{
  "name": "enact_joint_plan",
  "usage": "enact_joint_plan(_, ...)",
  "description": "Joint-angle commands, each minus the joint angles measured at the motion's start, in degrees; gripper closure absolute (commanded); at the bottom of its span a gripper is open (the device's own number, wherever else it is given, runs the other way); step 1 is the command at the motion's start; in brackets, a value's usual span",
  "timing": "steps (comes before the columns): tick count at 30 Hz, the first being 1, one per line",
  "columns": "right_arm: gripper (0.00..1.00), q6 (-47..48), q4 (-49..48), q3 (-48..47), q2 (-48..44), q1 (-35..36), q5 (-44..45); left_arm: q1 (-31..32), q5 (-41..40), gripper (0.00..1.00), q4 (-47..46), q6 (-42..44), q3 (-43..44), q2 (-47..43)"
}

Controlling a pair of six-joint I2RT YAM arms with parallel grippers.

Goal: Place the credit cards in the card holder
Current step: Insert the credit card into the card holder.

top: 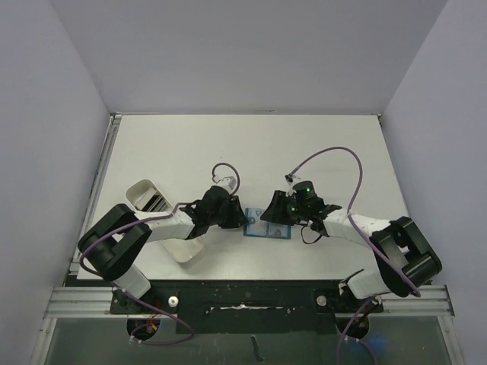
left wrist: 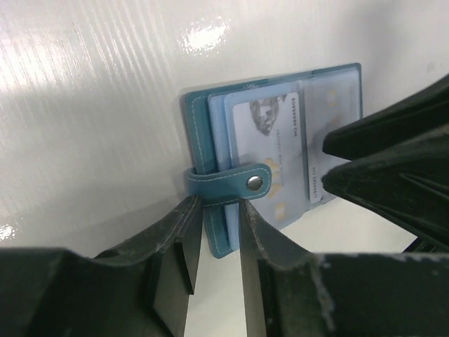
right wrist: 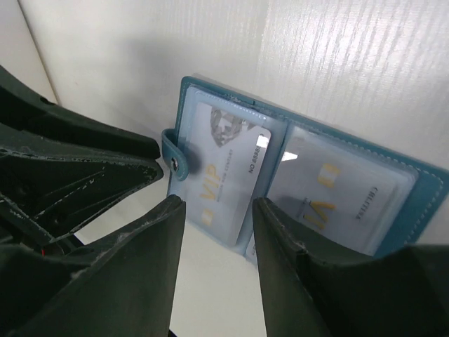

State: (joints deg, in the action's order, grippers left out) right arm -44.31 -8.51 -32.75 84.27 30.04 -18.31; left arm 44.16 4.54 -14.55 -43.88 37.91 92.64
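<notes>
Jaws of the left gripper (left wrist: 217, 209), narrowly parted, straddle the strap edge of the open card holder (left wrist: 210, 119) lying left-to-right on the bench (top: 228, 144), grip unclear. Right gripper (right wrist: 216, 210) hovers half-open, empty, over a sleeved credit card (right wrist: 228, 168).

The card holder (left wrist: 217, 140) lies open on the white table (left wrist: 91, 105) with credit cards (left wrist: 270, 133) in its clear sleeves, while the left gripper (left wrist: 214, 267), jaws slightly parted, straddles its near edge below the strap tab (left wrist: 224, 182), and the right gripper (left wrist: 330, 160) hangs over its left-hand page.
</notes>
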Motion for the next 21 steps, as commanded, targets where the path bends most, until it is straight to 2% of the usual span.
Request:
enact_joint_plan(1, 0.54, 3.52, 9.33, -0.94, -8.13, -0.43, 5.25, 0.13, -1.22, 0.7, 3.62, 3.2, 4.52, -4.06)
enact_joint_plan(7, 0.45, 2.48, 14.06, 1.56, -14.57, -2.08, 9.56, 2.59, -4.59, 0.52, 9.33, 7.44, 9.72, -2.96)
enact_joint_plan(15, 0.34, -0.29, 14.61, 4.53, -17.32, -3.62, 11.84, 5.71, -10.18, 0.47, 15.69, 11.23, 16.98, 3.86)
enact_joint_plan(21, 0.28, -1.66, 12.61, 6.64, -17.48, -4.46, 11.63, 7.94, -16.03, 0.46, 24.12, 13.57, 23.24, 8.6)
